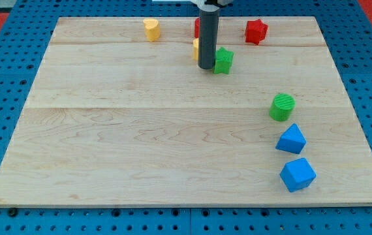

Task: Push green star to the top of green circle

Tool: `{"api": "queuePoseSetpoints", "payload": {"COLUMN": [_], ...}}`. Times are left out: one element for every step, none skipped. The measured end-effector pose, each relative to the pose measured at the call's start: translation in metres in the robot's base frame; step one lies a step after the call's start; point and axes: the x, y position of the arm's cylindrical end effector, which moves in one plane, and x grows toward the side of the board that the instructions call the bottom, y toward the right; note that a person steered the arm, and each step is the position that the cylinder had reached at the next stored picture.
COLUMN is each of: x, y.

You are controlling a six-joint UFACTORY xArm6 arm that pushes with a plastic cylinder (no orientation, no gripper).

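Observation:
The green star (224,60) lies near the view's top centre of the wooden board. My tip (206,67) rests against the star's left side. The green circle (282,107) stands lower and to the view's right of the star, well apart from it. The rod rises from the tip and covers most of a yellow block (196,47) and a red block (197,27) behind it.
A yellow block (151,29) sits at the top left of centre. A red star (256,31) sits at the top right. Two blue blocks (291,139) (297,174) lie just below the green circle. The board's edge (186,206) runs along the view's bottom.

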Motion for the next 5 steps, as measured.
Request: {"api": "queuePoseSetpoints", "payload": {"x": [-0.017,-0.033,-0.029,-0.011,0.013], "y": [-0.006,-0.002,0.012,0.023,0.059]}}
